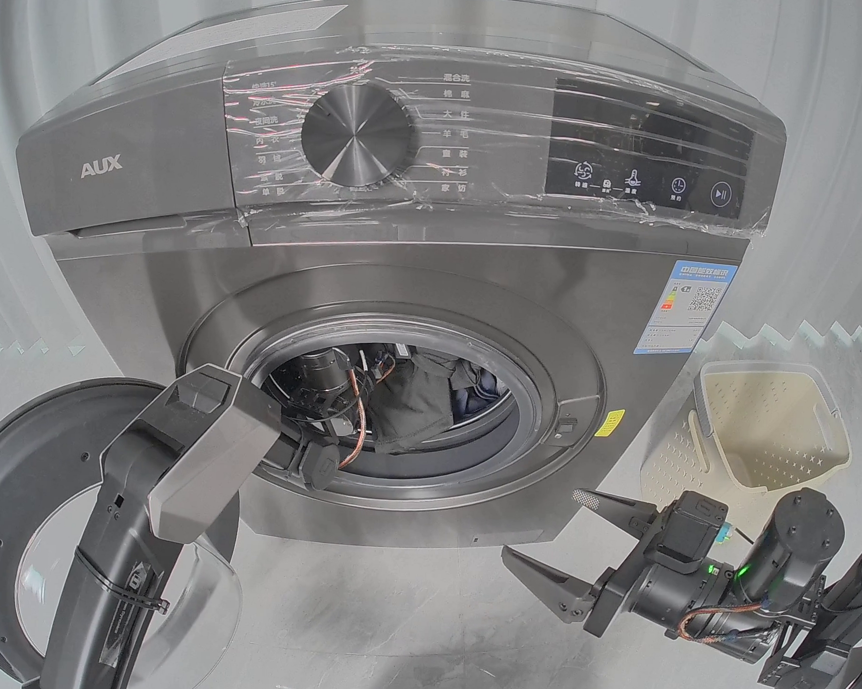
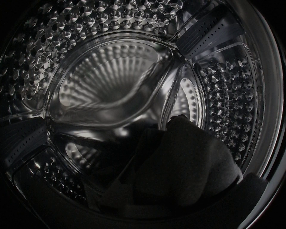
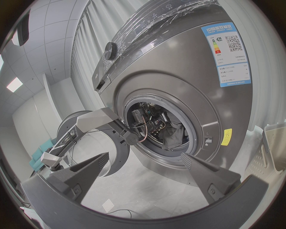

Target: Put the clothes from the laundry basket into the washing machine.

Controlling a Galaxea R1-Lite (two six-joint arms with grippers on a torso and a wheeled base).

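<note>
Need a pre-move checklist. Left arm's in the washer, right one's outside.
1. door fully open: ok.
2. laundry basket empty: ok, no clothes seen in it.
3. clothes inside the drum: ok.
4. clothes clear of the door seal: cannot tell.
5. left arm out of the drum: not ok, it reaches through the opening.
6. right gripper open and apart from the machine: ok.

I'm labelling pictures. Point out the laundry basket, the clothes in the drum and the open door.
laundry basket (image 1: 776, 418), head view, inner wall.
clothes (image 2: 184, 161), left wrist view, middle of the heap.
door (image 1: 23, 458), head view, grey frame.
</note>
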